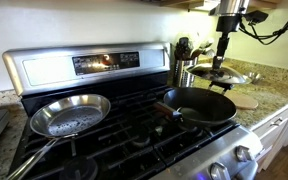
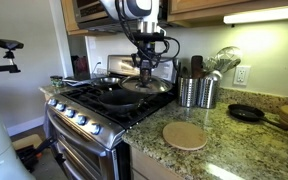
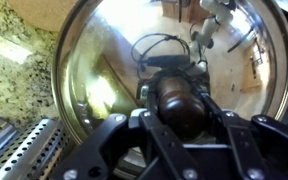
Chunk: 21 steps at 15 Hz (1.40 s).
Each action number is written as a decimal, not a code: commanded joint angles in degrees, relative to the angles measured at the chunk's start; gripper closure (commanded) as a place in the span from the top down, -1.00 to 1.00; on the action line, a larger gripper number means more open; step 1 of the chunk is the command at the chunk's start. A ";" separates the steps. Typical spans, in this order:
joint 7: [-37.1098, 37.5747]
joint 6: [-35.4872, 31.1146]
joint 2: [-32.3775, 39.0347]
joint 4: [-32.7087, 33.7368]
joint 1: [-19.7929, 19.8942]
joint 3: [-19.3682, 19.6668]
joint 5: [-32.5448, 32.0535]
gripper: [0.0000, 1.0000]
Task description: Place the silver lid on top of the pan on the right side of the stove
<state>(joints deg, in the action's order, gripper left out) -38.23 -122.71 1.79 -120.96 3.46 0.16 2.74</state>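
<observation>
My gripper (image 3: 179, 110) is shut on the dark knob of the silver lid (image 3: 94, 70), which fills the wrist view. In both exterior views the gripper (image 1: 222, 62) (image 2: 146, 68) holds the lid (image 1: 224, 76) (image 2: 147, 86) level in the air. It hangs just beyond the right rim of the black pan (image 1: 199, 105) (image 2: 108, 97), near the counter edge. The pan sits empty on the right side of the stove (image 1: 114, 140) (image 2: 84, 115), its handle pointing toward the stove's middle.
A shiny steel frying pan (image 1: 72, 113) sits on the stove's left side. Metal utensil holders (image 1: 187, 68) (image 2: 197, 90) (image 3: 24, 145) stand on the granite counter by the lid. A round wooden disc (image 2: 186, 136) (image 1: 244, 101) and a small black pan (image 2: 246, 113) lie on the counter.
</observation>
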 commanded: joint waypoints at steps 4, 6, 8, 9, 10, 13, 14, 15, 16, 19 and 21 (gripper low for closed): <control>-7.77 -5.46 -0.59 -4.54 -1.76 -1.34 2.51 -0.59; -9.08 -7.32 -1.13 -6.77 -2.65 -2.23 1.87 -0.59; -10.18 -9.58 -2.16 -9.39 -3.76 -3.38 1.09 -0.59; -10.82 -10.59 -2.41 -10.45 -4.23 -3.93 0.79 -0.59; -11.29 -12.22 -3.05 -11.99 -5.01 -4.62 0.14 -0.59; -12.32 -15.49 -3.95 -15.06 -6.82 -6.23 -0.69 -0.59; -12.74 -16.00 -4.06 -15.62 -7.33 -6.69 -0.60 -0.59; -13.26 -16.85 -4.11 -16.27 -7.76 -7.06 -0.39 -0.59; -14.34 -17.95 -4.10 -16.78 -8.13 -7.41 0.24 -0.59; -16.44 -20.13 -4.37 -17.88 -8.69 -7.75 1.03 -0.59; -17.24 -20.94 -4.67 -18.40 -8.76 -7.77 1.34 -0.59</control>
<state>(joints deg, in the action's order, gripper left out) -53.12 -141.06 0.53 -135.97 -4.48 -7.89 2.89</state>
